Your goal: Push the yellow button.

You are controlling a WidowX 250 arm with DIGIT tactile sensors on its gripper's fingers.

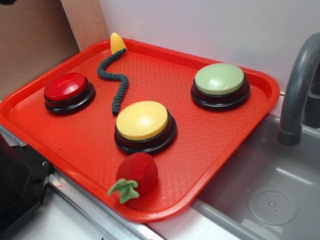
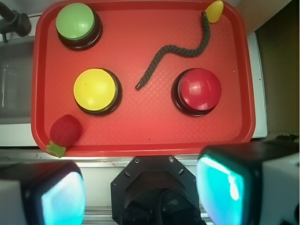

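The yellow button, a smooth yellow dome on a black round base, sits near the middle of the red tray. In the wrist view my gripper hangs high above the robot base, off the tray's near edge. Its two teal-padded fingers stand wide apart with nothing between them. The gripper does not show in the exterior view.
On the tray also sit a red button, a pale green button, a dark rope ending in a small yellow toy corn, and a red plush strawberry. A grey faucet and sink lie to the right.
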